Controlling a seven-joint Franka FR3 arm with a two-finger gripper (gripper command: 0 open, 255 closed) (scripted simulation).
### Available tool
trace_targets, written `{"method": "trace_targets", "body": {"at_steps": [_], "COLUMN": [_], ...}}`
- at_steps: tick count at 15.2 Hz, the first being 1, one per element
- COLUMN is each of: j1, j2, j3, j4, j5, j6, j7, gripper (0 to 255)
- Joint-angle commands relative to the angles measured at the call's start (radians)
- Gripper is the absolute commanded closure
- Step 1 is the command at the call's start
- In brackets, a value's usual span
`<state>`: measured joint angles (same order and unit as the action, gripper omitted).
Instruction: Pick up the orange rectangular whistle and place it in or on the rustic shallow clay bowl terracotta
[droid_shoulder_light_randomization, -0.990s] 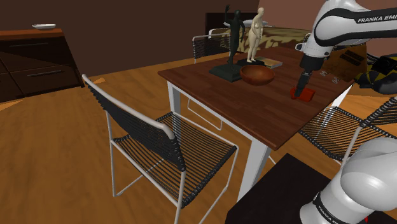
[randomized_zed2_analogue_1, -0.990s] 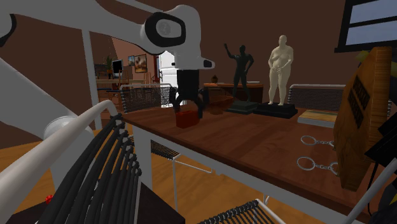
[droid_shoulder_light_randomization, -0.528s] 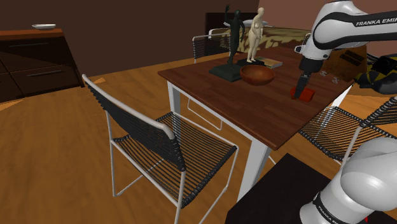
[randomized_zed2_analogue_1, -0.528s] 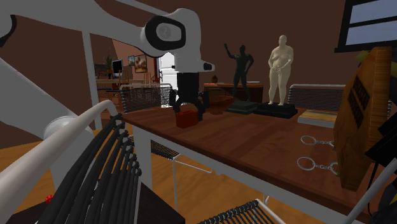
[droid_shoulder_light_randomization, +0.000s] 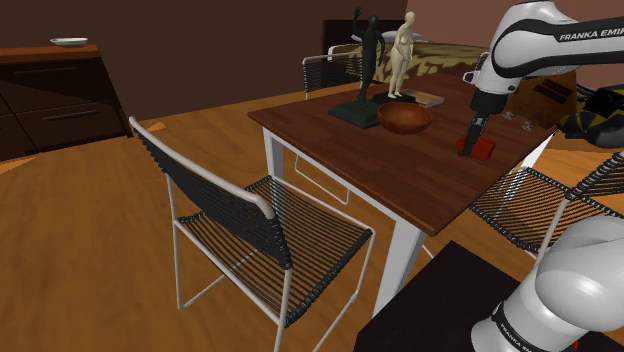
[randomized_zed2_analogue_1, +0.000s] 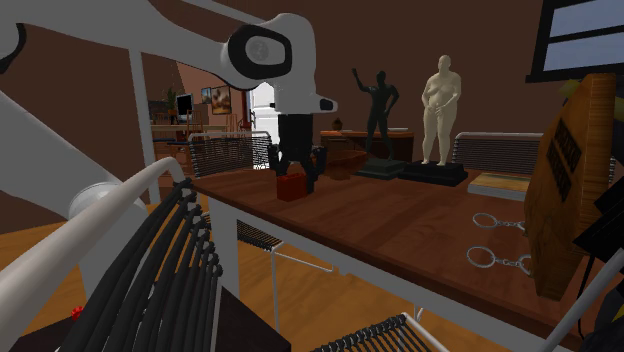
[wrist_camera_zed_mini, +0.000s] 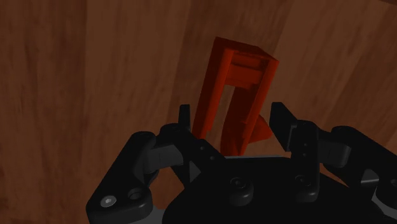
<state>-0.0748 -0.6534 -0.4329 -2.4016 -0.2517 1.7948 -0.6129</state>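
The gripper (wrist_camera_zed_mini: 232, 119) seems open around the orange whistle (wrist_camera_zed_mini: 236, 79), which sits on the table (droid_shoulder_light_randomization: 380, 165) near the bowl (droid_shoulder_light_randomization: 404, 118). The grip would be close to one end, so the whistle could pivot or slip out during lifting.

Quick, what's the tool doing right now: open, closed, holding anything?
Tool: open around the orange-red whistle, one finger to each side, not holding it; the whistle is not yet lifted off the wooden table.
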Motion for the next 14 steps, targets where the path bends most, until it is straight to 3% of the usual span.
{"method": "trace_targets", "body": {"at_steps": [1, 14], "j1": [0.0, 0.011], "j2": [0.0, 0.009], "j3": [0.0, 0.027], "j4": [0.0, 0.151], "j5": [0.0, 0.024], "j6": [0.0, -0.143], "j7": [0.0, -0.006], "gripper": [255, 255]}}
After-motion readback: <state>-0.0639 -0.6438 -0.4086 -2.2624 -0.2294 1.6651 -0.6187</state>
